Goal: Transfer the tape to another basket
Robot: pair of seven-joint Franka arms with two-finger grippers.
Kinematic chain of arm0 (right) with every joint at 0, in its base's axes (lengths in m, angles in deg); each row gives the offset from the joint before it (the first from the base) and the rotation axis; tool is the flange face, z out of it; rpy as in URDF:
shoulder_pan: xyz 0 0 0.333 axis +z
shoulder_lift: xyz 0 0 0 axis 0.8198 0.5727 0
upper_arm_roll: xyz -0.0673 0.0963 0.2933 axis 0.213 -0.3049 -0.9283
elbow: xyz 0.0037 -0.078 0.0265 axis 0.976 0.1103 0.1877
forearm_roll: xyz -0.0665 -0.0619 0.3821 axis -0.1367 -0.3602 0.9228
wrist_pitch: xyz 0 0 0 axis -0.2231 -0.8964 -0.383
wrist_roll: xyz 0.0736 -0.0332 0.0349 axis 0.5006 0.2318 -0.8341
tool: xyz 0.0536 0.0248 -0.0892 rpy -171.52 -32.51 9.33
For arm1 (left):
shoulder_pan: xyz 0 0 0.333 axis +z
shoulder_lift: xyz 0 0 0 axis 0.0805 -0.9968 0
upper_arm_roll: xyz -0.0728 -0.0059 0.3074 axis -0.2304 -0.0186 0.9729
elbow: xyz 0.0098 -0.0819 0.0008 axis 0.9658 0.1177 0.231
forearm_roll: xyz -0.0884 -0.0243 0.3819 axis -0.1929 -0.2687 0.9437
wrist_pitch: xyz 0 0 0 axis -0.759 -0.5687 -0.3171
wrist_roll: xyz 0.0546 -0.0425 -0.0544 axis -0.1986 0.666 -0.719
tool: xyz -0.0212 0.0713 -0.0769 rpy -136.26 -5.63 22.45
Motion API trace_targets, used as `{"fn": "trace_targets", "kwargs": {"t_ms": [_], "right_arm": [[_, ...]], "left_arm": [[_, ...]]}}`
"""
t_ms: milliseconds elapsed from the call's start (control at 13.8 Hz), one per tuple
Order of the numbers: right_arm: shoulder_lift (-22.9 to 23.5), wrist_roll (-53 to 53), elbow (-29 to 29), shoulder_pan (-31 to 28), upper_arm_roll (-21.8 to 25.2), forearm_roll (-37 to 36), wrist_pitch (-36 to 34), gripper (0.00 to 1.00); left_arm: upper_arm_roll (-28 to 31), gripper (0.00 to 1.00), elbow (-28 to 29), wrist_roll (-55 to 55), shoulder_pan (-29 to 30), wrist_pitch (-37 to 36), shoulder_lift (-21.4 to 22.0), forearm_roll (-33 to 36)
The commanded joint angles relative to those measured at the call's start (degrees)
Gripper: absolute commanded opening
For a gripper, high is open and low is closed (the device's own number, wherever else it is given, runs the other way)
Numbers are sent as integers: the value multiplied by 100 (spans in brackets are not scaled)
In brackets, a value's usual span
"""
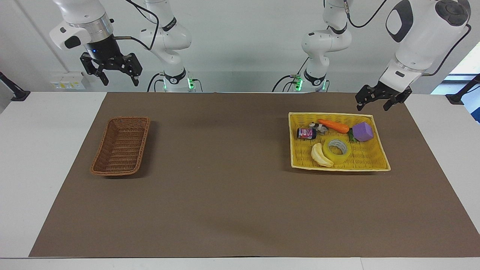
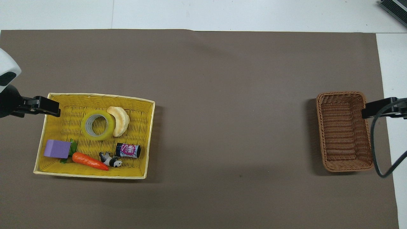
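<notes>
Brown matting point(image 1: 225, 195) covers most of a white table, with both robot bases standing at its edge against a pale wall. Toward the left arm's end lies a yellow woven tray point(image 1: 377, 165), and the tape point(image 1: 337, 150) lies flat in it, core facing up, in the part of the tray farther from the robots. A banana point(image 1: 321, 155) touches the roll's side toward the table's middle. Nearer the robots in the same tray sit a purple block point(image 1: 362, 131), a carrot point(image 1: 333, 126), a small can point(image 1: 306, 133) and a little panda figure point(image 1: 318, 128).

At the right arm's end, well apart from the tray, rests the brown wicker basket point(image 1: 120, 146), with nothing in it.

The left gripper point(image 1: 378, 101) hangs above the tray's outer side, fingers spread and holding nothing. The right gripper point(image 1: 111, 73) waits high over the table edge near the basket, also released.

I judge this to be the approach stage: nothing is grasped yet. The main risk is the banana pressed against the roll; a finger coming down on that side could land on the fruit or drag it along. A grip across the wide outer rim may also slip, so 1 finger inside the core looks safer. The long carry to the basket may call for a handover, where the roll could drop.
</notes>
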State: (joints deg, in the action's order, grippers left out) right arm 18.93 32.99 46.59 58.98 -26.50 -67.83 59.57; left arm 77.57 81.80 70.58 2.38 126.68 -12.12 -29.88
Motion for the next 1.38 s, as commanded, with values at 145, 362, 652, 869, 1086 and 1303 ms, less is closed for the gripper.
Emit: {"fn": "trace_targets", "kwargs": {"t_ms": [145,362,652,869,1086,1303], "right_arm": [[-35,-135,43,-58,-21,17,12,100],[-26,-135,43,-58,-21,17,12,100],[-26,-135,43,-58,-21,17,12,100],[-26,-135,43,-58,-21,17,21,100],[-26,-135,43,-58,-21,17,12,100],[-27,-135,43,-58,-21,17,21,100]], "left_arm": [[-20,100,306,57,91,200,236,10],[-12,100,341,-14,100,235,236,10],[-20,100,762,4,170,665,245,10],[-12,100,1149,30,205,1165,253,10],[-12,100,1649,21,284,1788,140,2],[-3,100,2247,30,355,2580,9,2]]}}
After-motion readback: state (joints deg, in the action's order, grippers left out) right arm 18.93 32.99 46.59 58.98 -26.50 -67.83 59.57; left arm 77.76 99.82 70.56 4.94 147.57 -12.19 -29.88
